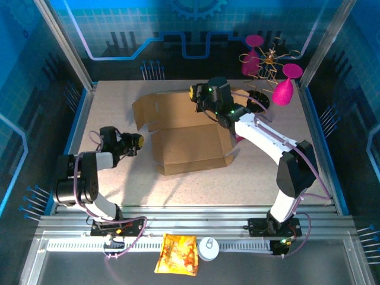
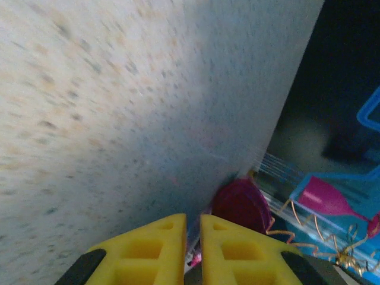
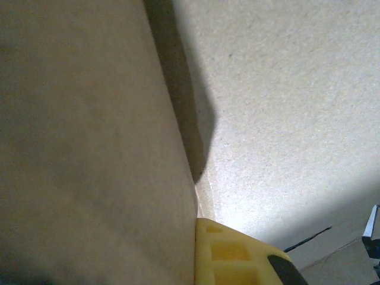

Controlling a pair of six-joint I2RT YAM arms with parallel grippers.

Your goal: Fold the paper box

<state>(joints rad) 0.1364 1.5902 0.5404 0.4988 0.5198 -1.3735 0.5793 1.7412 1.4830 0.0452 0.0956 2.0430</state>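
The paper box [image 1: 190, 145] is a brown creased cardboard sheet lying open mid-table, with its back-left flaps [image 1: 155, 110] raised. My right gripper [image 1: 195, 93] is at the back flap's upper edge. In the right wrist view the cardboard [image 3: 89, 142] fills the left side. One yellow finger [image 3: 228, 255] presses against it and the other is hidden behind it, so the gripper looks shut on the flap. My left gripper [image 1: 136, 141] hovers low over the table, left of the box and apart from it. Its yellow fingers [image 2: 160, 252] are nearly together with nothing between them.
A purple packet [image 2: 240, 205] lies on the table beyond the left fingers, partly under the right arm [image 1: 237, 138]. Pink glasses on a gold wire stand [image 1: 284, 89] sit at the back right. An orange-yellow snack bag [image 1: 177, 253] and a white round lid [image 1: 209, 248] rest on the near rail.
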